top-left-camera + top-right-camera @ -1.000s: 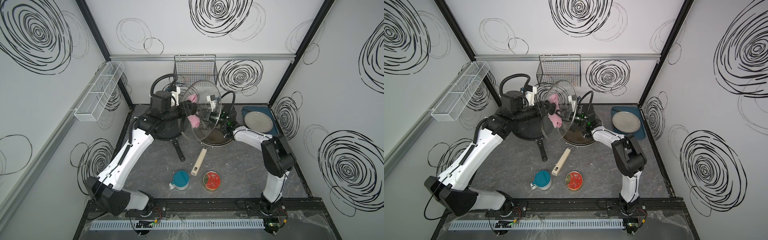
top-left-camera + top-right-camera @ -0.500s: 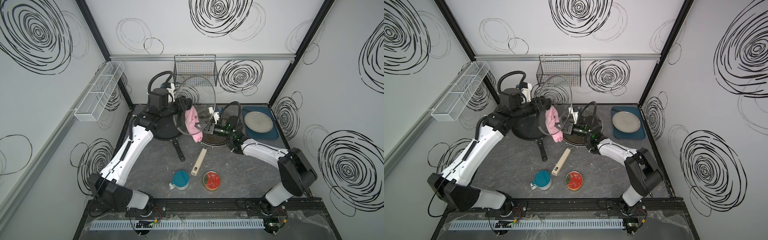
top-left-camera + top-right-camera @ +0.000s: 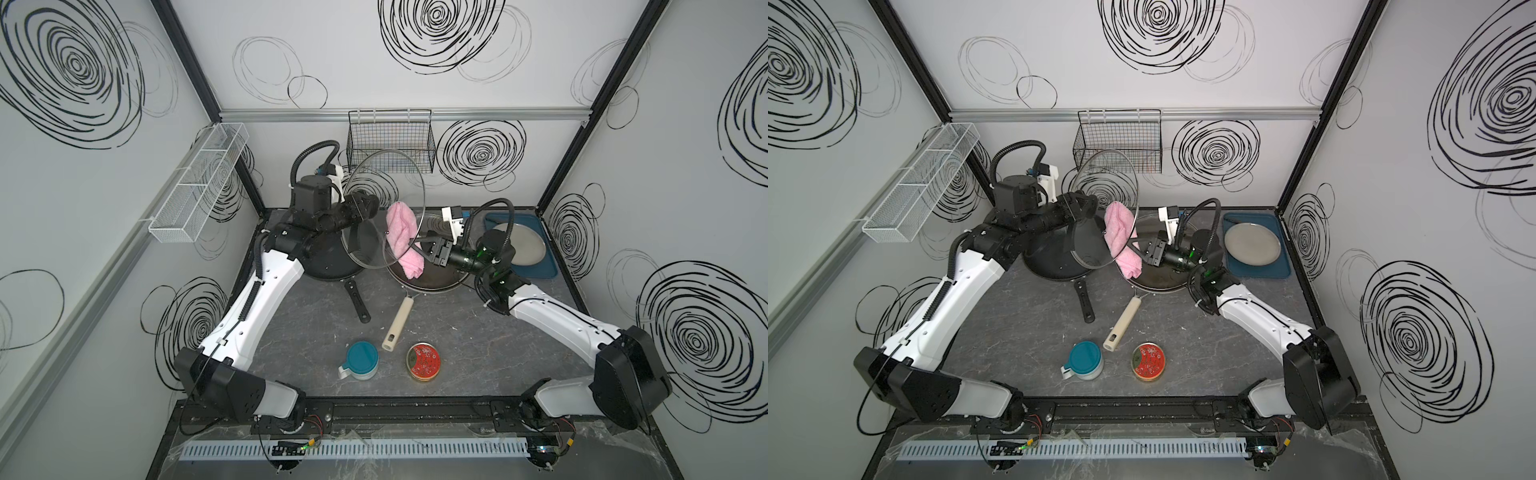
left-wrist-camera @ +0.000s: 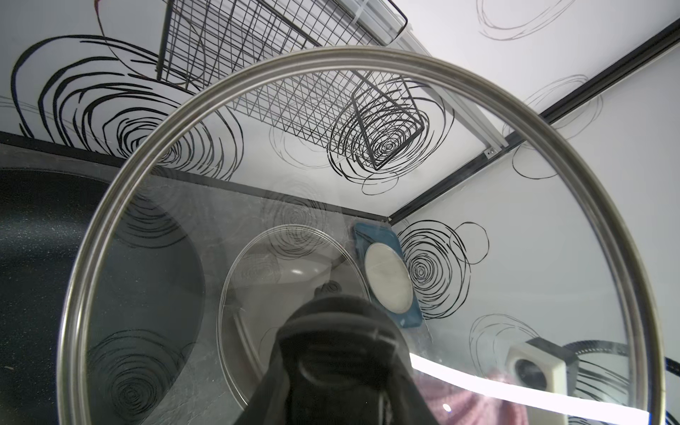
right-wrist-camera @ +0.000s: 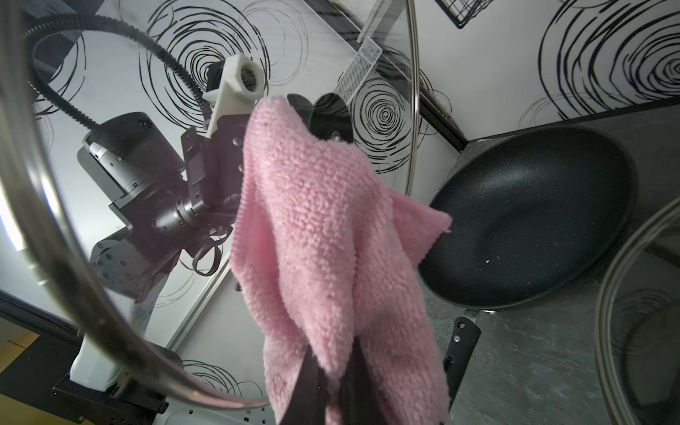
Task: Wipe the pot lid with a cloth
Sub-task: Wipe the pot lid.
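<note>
The right gripper (image 5: 333, 364) clamps its jaws on the pink cloth (image 5: 323, 228), draped before the glass pot lid (image 5: 55, 235), with a black pan (image 5: 533, 220) on the surface (image 5: 552, 368) beside.

- A black frying pan (image 3: 1050, 268) sits at the back left of the grey stone-look table (image 3: 478, 340), its black handle (image 3: 1084, 305) pointing toward the front.
- Just beside it to the right is a second, brownish pan (image 3: 1158, 280) with a beige handle (image 3: 1122, 324) angled toward the front.
- A mug with a teal lid (image 3: 361, 359) and a round red tin (image 3: 424, 360) stand near the front edge, apart, with the end of the beige handle close by both.
- A blue tray (image 3: 544, 270) at the back right holds a grey plate (image 3: 523, 245).
- A black wire basket (image 3: 390, 137) hangs on the back wall.
- A white mesh rack (image 3: 199, 187) hangs on the left wall.
</note>
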{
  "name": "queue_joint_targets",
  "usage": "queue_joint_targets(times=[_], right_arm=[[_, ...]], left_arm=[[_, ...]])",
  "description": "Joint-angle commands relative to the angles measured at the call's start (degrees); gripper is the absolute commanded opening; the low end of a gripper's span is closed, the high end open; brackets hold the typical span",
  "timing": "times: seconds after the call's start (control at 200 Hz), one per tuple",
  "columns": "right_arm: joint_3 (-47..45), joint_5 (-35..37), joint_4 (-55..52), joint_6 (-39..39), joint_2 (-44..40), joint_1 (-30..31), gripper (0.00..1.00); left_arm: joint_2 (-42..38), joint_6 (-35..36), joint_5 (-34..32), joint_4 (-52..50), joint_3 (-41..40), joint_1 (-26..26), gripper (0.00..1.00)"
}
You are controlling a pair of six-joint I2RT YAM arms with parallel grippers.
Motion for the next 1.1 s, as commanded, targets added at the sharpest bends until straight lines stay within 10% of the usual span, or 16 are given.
queue_joint_targets(times=[0.0,0.695,1.096], right_arm=[[4.12,-0.49,-0.3,-2.16,-0.9,-1.75,0.0],[24.58,-5.81,6.57,1.03,18.84,-2.46,0.0],[20.42,-5.87,6.56,1.01,18.59,1.66,0.0]], left_arm=[[-5.11,-0.32,2.45,11.99,0.81,0.12,0.0],[-6.14,1.77,3.12,8.72,0.19,-3.91,0.0],[-3.39,2.64,1.9,8.69,4.18,-3.78,0.0]])
